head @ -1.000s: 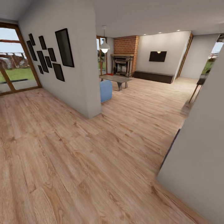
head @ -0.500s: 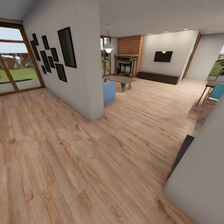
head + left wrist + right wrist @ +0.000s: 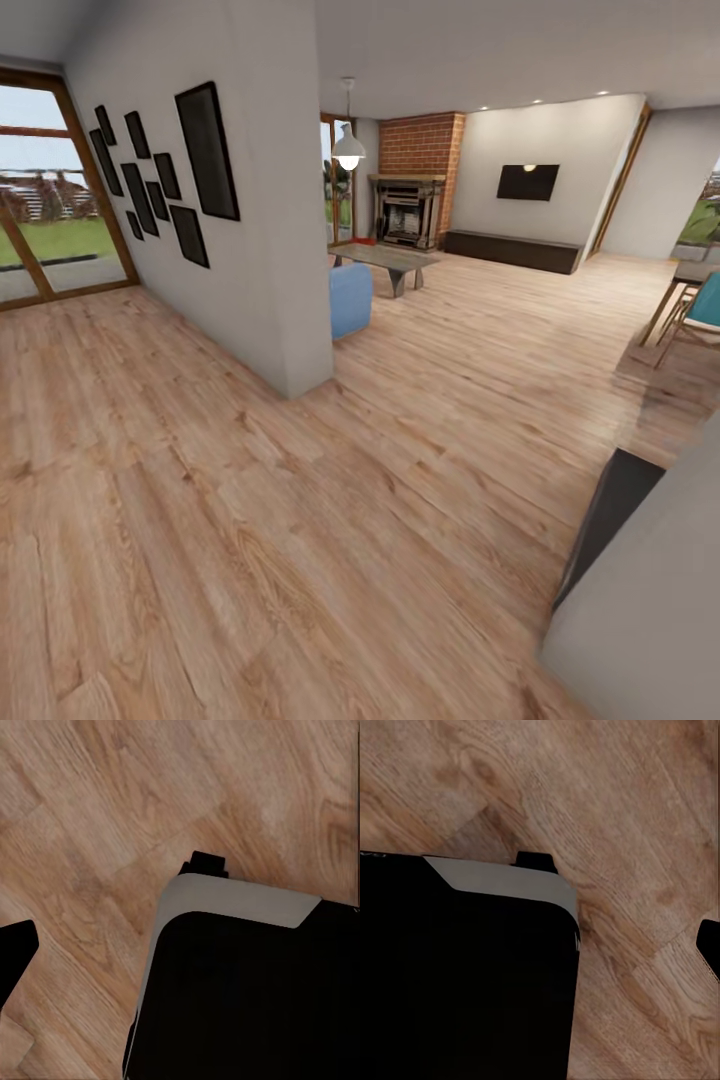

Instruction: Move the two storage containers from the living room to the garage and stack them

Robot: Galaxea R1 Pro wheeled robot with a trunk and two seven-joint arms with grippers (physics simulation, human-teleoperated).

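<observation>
Head view: the living room, with a light wood-plank floor [image 3: 300, 520]. A partition wall [image 3: 260, 230] carrying dark frames [image 3: 207, 150] stands at 11 o'clock; glass doors [image 3: 50, 190] lie at 10 o'clock. Beyond the wall are a blue sofa [image 3: 351, 298], a low table [image 3: 385, 260], a pendant lamp [image 3: 349, 152], a brick fireplace [image 3: 408, 195] and a wall-mounted TV [image 3: 528, 181]. A teal chair [image 3: 700, 305] sits at 2 o'clock.

Wrist views: the robot's black-and-grey base [image 3: 240, 990] over the planks. A dark shape at each picture's edge may be a fingertip; whether either gripper is open or closed cannot be told. The containers' position cannot be told.
</observation>
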